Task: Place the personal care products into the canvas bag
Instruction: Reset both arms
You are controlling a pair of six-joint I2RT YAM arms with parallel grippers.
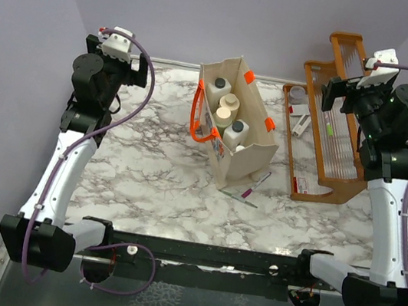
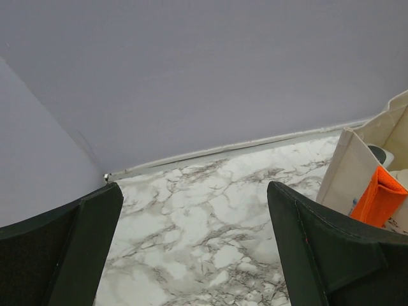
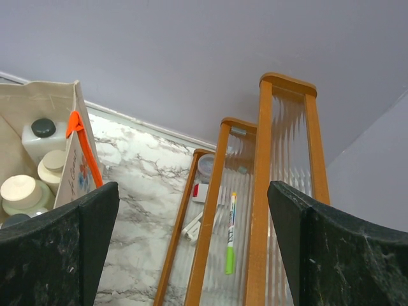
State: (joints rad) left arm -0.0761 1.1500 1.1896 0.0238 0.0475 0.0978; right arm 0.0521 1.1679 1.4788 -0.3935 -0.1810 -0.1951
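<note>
The canvas bag (image 1: 252, 159) stands upright at mid-table with orange handles. Inside it I see a white bottle with a dark cap (image 1: 218, 88), a beige bottle with a cream cap (image 1: 230, 103), an olive-green one with a cream cap (image 1: 223, 117) and a white one with a grey cap (image 1: 236, 132). The short clear bottle is not discernible. My left gripper (image 1: 138, 71) is open and empty at the far left, the bag's corner (image 2: 354, 169) to its right. My right gripper (image 1: 333, 92) is open and empty over the rack; the bag (image 3: 38, 105) and bottles (image 3: 42, 135) lie to its left.
An orange wooden slatted rack (image 1: 331, 134) stands at the far right, holding a green-tipped marker (image 3: 229, 233), a small jar (image 3: 206, 167) and small white items. Two pens (image 1: 248, 191) lie on the marble table (image 1: 147, 167) in front of the bag. Walls close in behind and on both sides.
</note>
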